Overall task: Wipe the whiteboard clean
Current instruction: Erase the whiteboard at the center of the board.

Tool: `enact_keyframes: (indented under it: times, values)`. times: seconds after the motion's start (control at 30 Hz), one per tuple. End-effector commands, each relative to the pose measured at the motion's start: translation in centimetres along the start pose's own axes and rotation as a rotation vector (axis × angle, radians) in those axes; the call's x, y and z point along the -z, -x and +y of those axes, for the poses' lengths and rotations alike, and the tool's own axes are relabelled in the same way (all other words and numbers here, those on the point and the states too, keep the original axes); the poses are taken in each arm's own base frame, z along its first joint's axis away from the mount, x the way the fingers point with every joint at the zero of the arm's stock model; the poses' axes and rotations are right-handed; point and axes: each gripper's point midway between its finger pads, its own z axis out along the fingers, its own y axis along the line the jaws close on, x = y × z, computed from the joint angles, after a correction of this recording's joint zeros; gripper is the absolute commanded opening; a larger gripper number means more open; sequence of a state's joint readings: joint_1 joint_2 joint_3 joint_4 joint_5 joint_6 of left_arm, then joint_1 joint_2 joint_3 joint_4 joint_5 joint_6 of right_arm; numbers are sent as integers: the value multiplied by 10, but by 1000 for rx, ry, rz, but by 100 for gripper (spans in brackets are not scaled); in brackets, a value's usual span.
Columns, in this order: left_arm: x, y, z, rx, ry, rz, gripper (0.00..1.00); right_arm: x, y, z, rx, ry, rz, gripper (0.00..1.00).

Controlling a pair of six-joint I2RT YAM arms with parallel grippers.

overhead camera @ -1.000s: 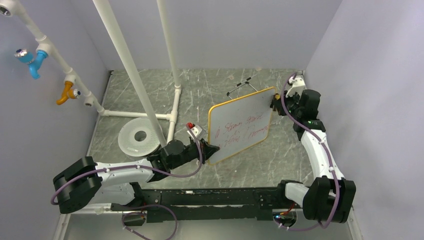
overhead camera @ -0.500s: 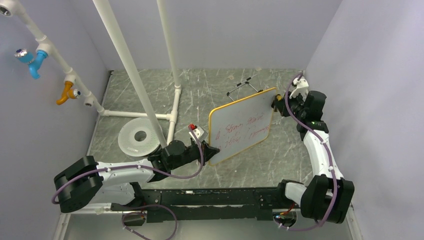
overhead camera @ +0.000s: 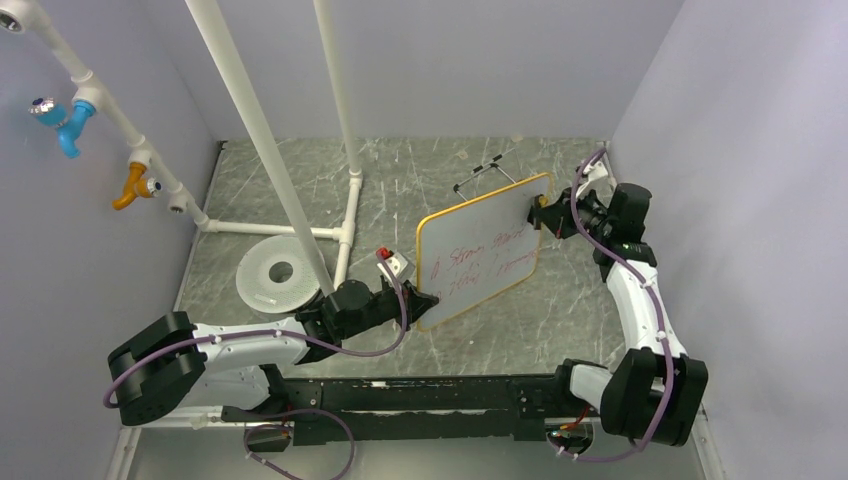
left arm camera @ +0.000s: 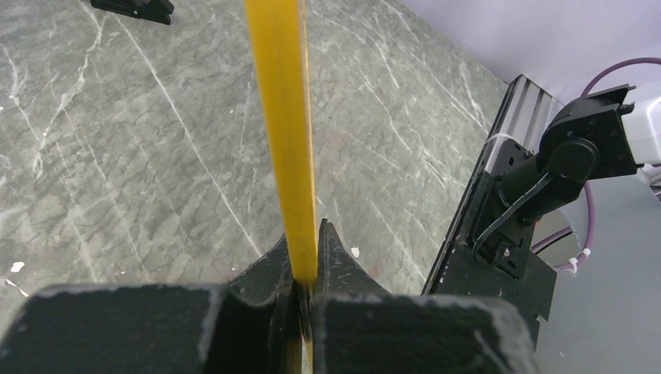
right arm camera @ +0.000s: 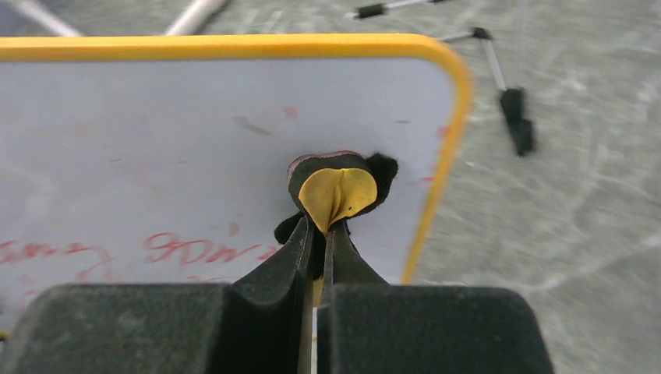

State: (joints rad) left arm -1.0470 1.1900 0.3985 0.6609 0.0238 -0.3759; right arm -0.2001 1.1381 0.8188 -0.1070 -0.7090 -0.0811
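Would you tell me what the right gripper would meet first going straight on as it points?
The whiteboard, near its corner: the yellow pad in the right gripper seems to touch it.

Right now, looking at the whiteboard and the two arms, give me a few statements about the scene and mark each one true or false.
1. The left hand is shut on the whiteboard frame. True.
2. The right hand is empty. False: it pinches a small yellow-and-black pad near the board's corner.
3. The board is wiped clean. False: red writing shows on it.
4. A white disc lies on the table to the left of the board. True.
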Motion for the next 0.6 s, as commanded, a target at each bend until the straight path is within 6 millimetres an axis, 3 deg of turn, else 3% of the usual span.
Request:
enact_keyframes:
  times: [0.0, 0.07, 0.13, 0.17, 0.27, 0.3, 0.37, 0.4, 0.43, 0.53, 0.57]
  values:
    - [6, -19, -19, -48, -107, 83, 0, 4, 21, 51, 84, 241, -80, 0]
    - [7, -20, -19, -45, -107, 83, 0, 1, 28, 7, -5, -31, -85, 0]
    - [8, -20, -20, -40, -111, 79, 0, 0, 29, -13, -29, -137, -92, 0]
    - [8, -20, -20, -40, -115, 79, 0, -1, 28, -5, -19, -92, -93, 0]
    - [6, -19, -22, -40, -125, 79, 0, -2, 37, 41, -2, 134, -125, 0]
    - [6, -19, -23, -40, -129, 80, 0, -3, 46, 41, 3, 100, -143, 0]
    - [6, -19, -23, -36, -131, 80, 0, -4, 65, 14, -38, -90, -158, 0]
    - [6, -19, -24, -33, -132, 78, 0, -5, 64, 10, -45, -114, -145, 0]
    - [6, -19, -24, -29, -136, 73, 0, -7, 60, 20, -35, -52, -135, 0]
    - [4, -19, -25, -28, -139, 75, 0, -9, 39, 89, 42, 308, -93, 0]
    - [4, -19, -25, -29, -137, 78, 0, -7, 35, 102, 100, 370, -86, 0]
